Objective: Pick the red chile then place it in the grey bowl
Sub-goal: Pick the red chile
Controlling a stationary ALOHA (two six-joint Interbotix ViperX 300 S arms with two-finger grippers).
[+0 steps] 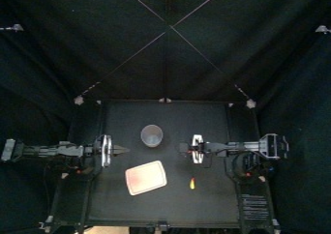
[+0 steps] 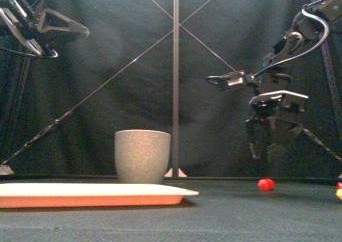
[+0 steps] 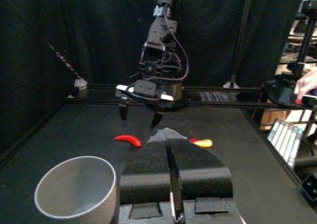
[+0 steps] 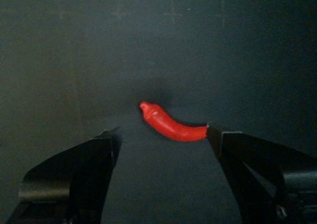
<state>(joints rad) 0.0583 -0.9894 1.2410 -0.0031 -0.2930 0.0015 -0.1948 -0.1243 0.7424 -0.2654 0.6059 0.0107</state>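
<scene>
The red chile [image 4: 173, 124] lies on the black table, seen as a small red lump [image 2: 266, 184] in the front view and a curved pod [image 3: 129, 139] in the left wrist view. My right gripper [image 4: 162, 132] hangs just above it, open, with one jaw on each side of the chile and not touching it. From the front this right gripper [image 2: 266, 151] is still clear of the table. The tall grey speckled cup [image 1: 151, 134] stands upright at mid-table, left of the chile. My left gripper [image 1: 101, 151] rests shut and raised at the left, holding nothing.
A flat pink tray [image 1: 146, 179] lies near the front, left of centre, in front of the cup [image 2: 142, 155]. A small yellow-orange toy [image 1: 192, 184] lies near the front, right of the tray and nearer the table's front edge than the chile.
</scene>
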